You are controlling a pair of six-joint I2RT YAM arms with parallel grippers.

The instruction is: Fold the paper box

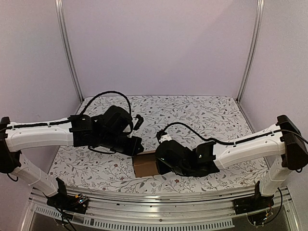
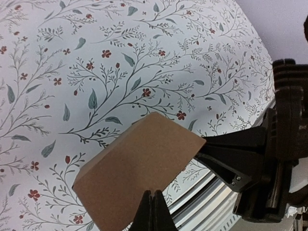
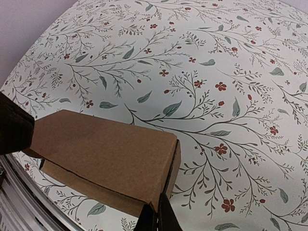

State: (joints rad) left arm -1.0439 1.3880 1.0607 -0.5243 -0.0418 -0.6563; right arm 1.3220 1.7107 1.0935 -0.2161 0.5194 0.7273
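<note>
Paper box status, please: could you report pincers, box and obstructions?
Left pincer shut on paper box edge. Right pincer shut on its corner. Box isn't fully shut. Only hazard: pincers close together.

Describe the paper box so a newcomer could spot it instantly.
Find the floral-print table and look toward the middle of its near edge, between the left arm and right arm. The paper box is there: the only plain brown, unpatterned thing in sight.

My tabletop [image 1: 211, 115] was white, with thin green twigs, leaves and little red flowers all over it. The paper box [image 1: 143, 165] was on it, plain and brown. It sat close to the near edge, about in the middle from side to side. I could not tell if it lay flat or was lifted a bit.
</note>
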